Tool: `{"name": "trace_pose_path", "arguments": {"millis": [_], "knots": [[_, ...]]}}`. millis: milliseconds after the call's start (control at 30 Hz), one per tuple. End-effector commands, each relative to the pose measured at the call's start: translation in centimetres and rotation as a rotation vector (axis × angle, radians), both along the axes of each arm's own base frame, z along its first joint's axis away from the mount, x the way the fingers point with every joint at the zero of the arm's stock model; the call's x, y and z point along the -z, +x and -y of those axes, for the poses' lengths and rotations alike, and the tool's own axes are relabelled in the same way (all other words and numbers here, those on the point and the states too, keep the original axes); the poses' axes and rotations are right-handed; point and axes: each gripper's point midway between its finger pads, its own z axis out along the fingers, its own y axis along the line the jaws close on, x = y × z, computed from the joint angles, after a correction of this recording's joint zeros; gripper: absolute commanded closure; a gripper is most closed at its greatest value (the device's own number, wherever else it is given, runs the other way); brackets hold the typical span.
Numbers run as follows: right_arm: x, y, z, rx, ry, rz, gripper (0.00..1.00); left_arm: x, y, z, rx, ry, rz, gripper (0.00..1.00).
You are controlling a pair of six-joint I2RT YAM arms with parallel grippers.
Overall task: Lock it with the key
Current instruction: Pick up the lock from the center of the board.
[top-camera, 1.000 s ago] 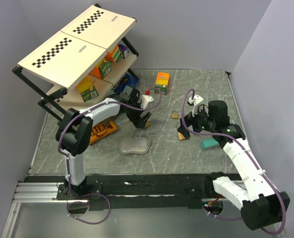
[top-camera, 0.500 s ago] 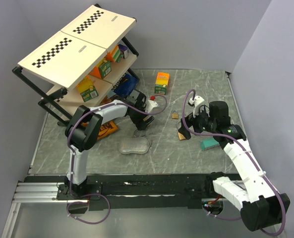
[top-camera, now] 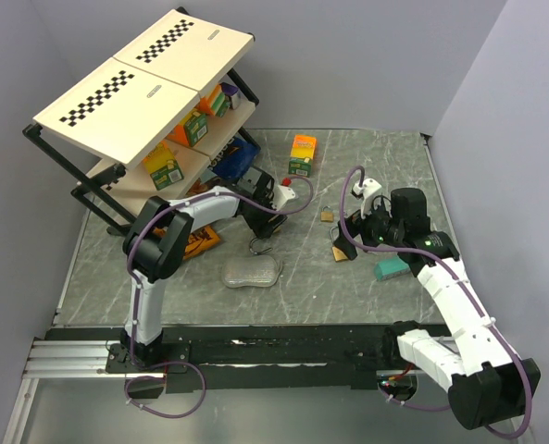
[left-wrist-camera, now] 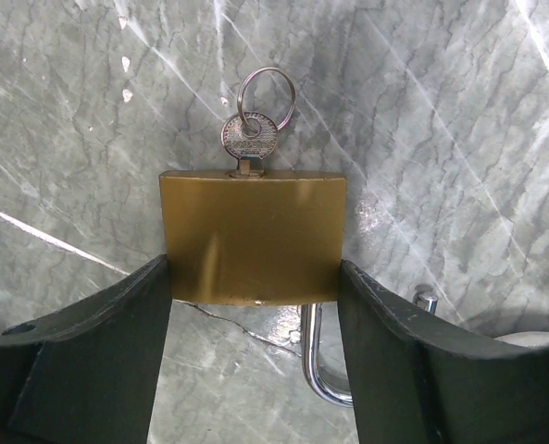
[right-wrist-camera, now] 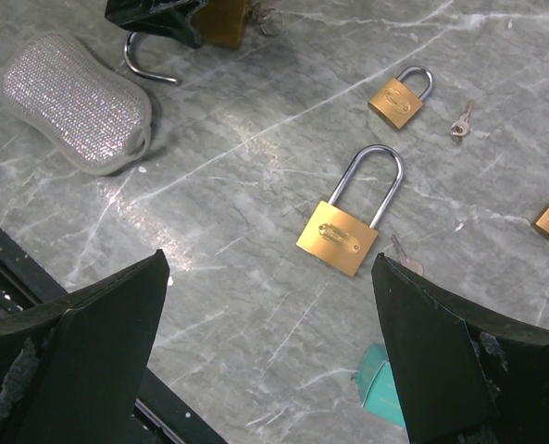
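Note:
A brass padlock [left-wrist-camera: 253, 236] lies on the marble table with a key [left-wrist-camera: 249, 137] and its ring in the keyhole at the far end. Its chrome shackle [left-wrist-camera: 320, 370] hangs open towards the camera. My left gripper [left-wrist-camera: 253, 266] has both fingers pressed against the lock body's sides; from above the left gripper [top-camera: 263, 225] sits mid-table. My right gripper [right-wrist-camera: 269, 259] hovers open and empty over a second, long-shackle padlock [right-wrist-camera: 339, 238]; in the top view the right gripper [top-camera: 353, 231] is to the right of the left one.
A small padlock [right-wrist-camera: 394, 100] and a loose key [right-wrist-camera: 459, 122] lie beyond the long-shackle one. A silver pouch [top-camera: 252, 272] sits near the left gripper and a teal object [top-camera: 390, 269] by the right arm. A tilted shelf rack [top-camera: 144, 92] stands back left, with an orange box [top-camera: 303, 148] to its right.
The left gripper has moved a little right over the padlock and its jaws have narrowed onto the lock body. The right arm has stayed put.

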Motion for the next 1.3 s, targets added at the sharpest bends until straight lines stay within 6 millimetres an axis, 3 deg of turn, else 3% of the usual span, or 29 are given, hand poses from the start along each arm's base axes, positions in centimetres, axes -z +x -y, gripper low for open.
{"name": "trace_pose_path", "arguments": {"millis": [0,67,133,267,500,733,867,1067,1267], "knots": [[-0.8,0.3,0.3,-0.003,-0.004,0.034,0.01,-2.1,1.2,1.7,0.072,-0.060,0.036,0.86],[-0.8,0.2,0.3,-0.007,-0.003,0.038,0.01,-3.6,1.7,2.2,0.095,-0.085,0.044,0.99],[-0.8,0.1,0.4,-0.008,-0.001,0.040,0.01,-4.3,1.5,2.2,0.117,-0.092,0.022,0.99],[-0.9,-0.4,0.2,-0.037,-0.001,0.049,0.01,-7.8,2.0,2.7,0.136,-0.161,0.023,0.99],[-1.9,-1.0,-0.3,-0.106,0.000,0.112,0.01,-12.0,0.3,3.4,0.163,-0.265,-0.012,0.99],[-3.2,-2.4,-1.0,-0.252,-0.026,0.256,0.01,-17.6,-3.9,4.7,0.217,-0.423,-0.116,0.99],[-3.7,-4.5,-2.2,-0.453,-0.049,0.301,0.01,-21.2,-8.0,5.4,0.303,-0.532,-0.206,0.99],[-5.1,-4.9,-2.9,-0.552,-0.073,0.479,0.01,-23.4,-12.5,6.3,0.350,-0.605,-0.273,0.99],[-3.2,-4.1,-3.3,-0.558,-0.061,0.447,0.01,-22.4,-13.4,6.9,0.318,-0.650,-0.328,0.99]]}}
